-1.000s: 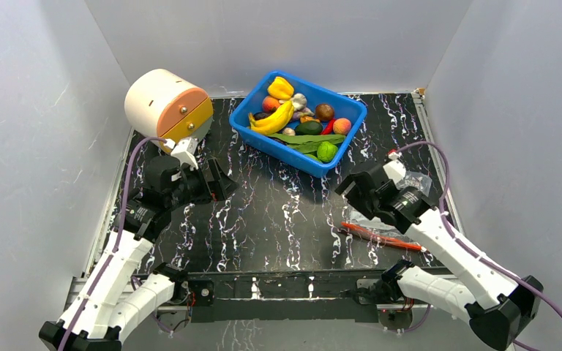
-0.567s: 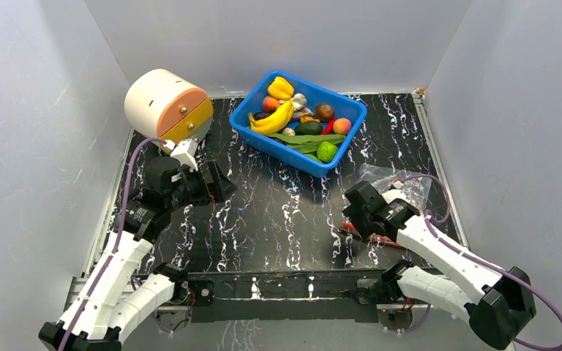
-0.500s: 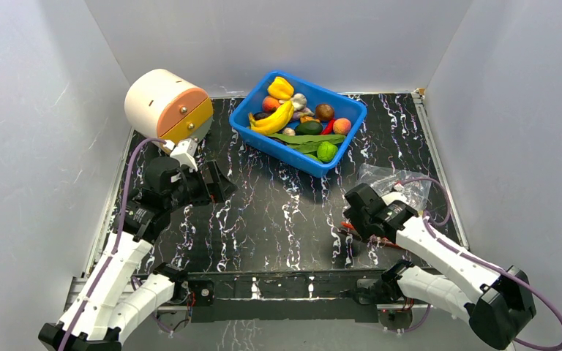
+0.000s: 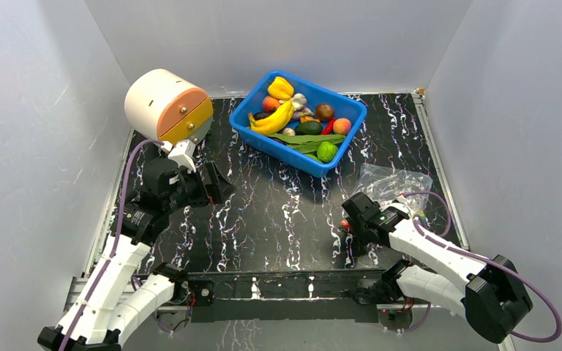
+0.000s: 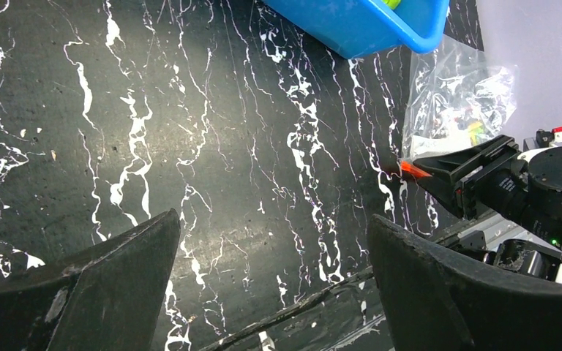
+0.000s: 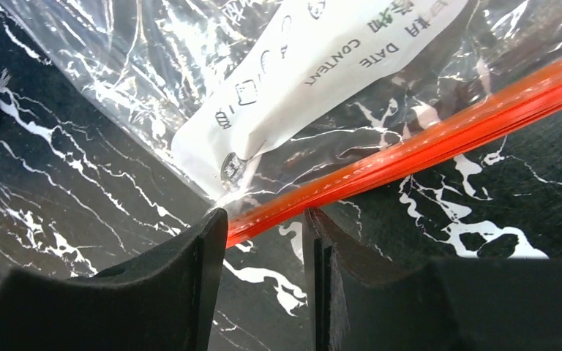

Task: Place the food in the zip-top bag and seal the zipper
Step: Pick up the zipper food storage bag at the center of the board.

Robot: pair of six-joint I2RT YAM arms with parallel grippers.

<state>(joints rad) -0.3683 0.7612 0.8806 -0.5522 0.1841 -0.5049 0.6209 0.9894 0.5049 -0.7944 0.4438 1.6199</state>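
Observation:
The food lies in a blue bin (image 4: 287,150) at the back centre: yellow banana (image 4: 274,118), long green leaves (image 4: 307,139), green lime (image 4: 327,151), peach (image 4: 342,126). The clear zip-top bag (image 4: 395,183) lies flat at the right, also in the left wrist view (image 5: 457,102). Its orange-red zipper (image 6: 439,139) runs diagonally across the right wrist view. My right gripper (image 6: 263,219) is low on the table, jaws a little apart, with the zipper's left end between the fingertips. My left gripper (image 5: 272,219) is wide open and empty above bare table at the left (image 4: 223,186).
A cream and orange drum (image 4: 167,106) stands at the back left, just behind my left arm. Grey walls close in the black marbled table (image 4: 278,212) on three sides. A white label (image 6: 315,80) is printed on the bag.
My right arm has swung down and toward the near edge, lowering its gripper onto the zipper's left end and uncovering the bag. My left arm has barely moved.

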